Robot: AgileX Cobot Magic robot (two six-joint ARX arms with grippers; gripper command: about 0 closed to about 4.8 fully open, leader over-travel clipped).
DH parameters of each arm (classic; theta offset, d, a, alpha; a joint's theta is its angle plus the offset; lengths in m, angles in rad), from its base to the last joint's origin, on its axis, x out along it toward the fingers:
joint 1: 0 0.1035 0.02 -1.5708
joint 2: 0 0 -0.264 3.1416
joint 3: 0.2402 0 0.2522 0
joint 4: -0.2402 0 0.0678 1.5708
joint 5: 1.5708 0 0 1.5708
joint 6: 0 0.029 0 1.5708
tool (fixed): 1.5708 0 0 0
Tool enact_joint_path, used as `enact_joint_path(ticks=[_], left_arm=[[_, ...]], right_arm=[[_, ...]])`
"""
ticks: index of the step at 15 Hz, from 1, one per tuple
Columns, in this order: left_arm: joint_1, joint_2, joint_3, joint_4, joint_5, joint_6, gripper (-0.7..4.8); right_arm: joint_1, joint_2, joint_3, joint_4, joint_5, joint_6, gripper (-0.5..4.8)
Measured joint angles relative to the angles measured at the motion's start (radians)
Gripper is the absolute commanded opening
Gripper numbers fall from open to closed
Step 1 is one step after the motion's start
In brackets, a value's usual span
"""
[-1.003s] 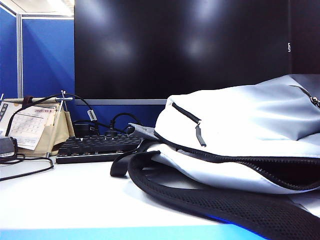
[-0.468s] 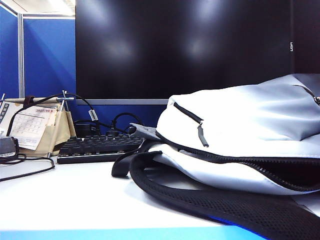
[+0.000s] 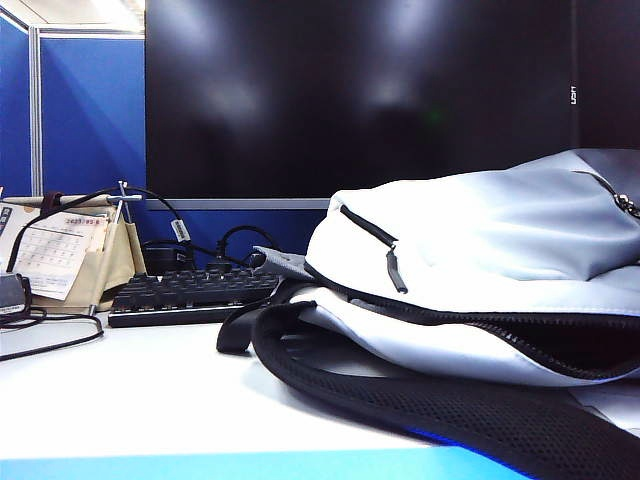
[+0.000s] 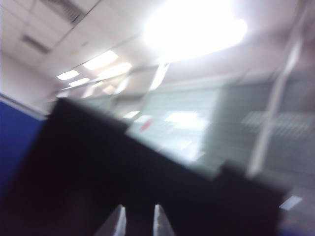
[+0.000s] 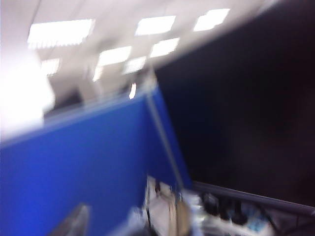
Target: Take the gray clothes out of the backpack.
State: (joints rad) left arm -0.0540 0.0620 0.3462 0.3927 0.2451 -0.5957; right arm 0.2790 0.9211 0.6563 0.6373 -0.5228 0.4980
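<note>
Black screen [image 3: 350, 100] spread across the top. Lower right, pale backpack [image 3: 480, 230] laid flat on white table [image 3: 120, 390], zip gaped, inside too dark to read; mesh strap [image 3: 400, 400] sprawled before it. Keyboard [image 3: 190, 295] and calendar [image 3: 50, 255] at left. Left gripper [image 4: 139, 223] narrowly parted, empty, bottom edge of its blurred view; right gripper [image 5: 74, 221] smeared lower left, opening impossible to tell.
</note>
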Motion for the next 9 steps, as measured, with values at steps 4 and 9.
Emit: enact_joint_path(ticks=[4, 9], left_arm=[[0.0, 0.027, 0.042, -0.121, 0.022, 0.173, 0.89], [0.0, 0.031, 0.042, -0.211, 0.024, 0.219, 0.89]], right_arm=[[0.211, 0.394, 0.122, -0.162, 0.267, -0.327, 4.79], [0.249, 0.626, 0.143, -0.344, 0.433, -0.351, 0.18]])
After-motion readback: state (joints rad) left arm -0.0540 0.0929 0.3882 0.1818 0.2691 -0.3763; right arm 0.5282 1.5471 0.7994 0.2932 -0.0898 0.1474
